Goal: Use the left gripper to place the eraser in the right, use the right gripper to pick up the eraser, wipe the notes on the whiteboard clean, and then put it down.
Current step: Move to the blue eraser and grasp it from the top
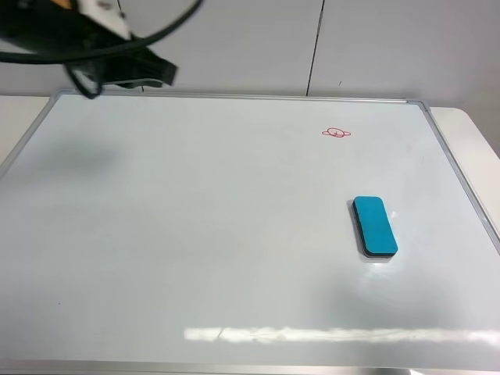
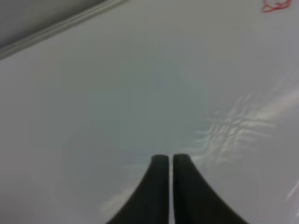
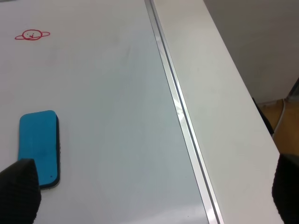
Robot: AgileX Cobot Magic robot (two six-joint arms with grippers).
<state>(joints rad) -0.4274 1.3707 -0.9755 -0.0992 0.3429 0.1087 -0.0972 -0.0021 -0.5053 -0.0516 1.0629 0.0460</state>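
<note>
The teal-blue eraser [image 1: 374,226] lies flat on the right part of the whiteboard [image 1: 195,226], below the small red notes [image 1: 336,133]. My left gripper [image 1: 152,72] hangs blurred over the board's far left edge; in the left wrist view [image 2: 170,161] its fingers are pressed together and hold nothing. My right gripper [image 3: 152,196] is out of the high view. In the right wrist view its fingers are spread wide, one fingertip [image 3: 18,186] overlapping the eraser [image 3: 39,148] in the view but high above it. The notes [image 3: 32,35] lie beyond the eraser.
The board's silver frame [image 3: 180,107] runs along its right side, with a white table [image 3: 224,93] beyond it. A grey wall [image 1: 312,39] stands behind. A glare strip [image 1: 336,334] lies near the board's front edge.
</note>
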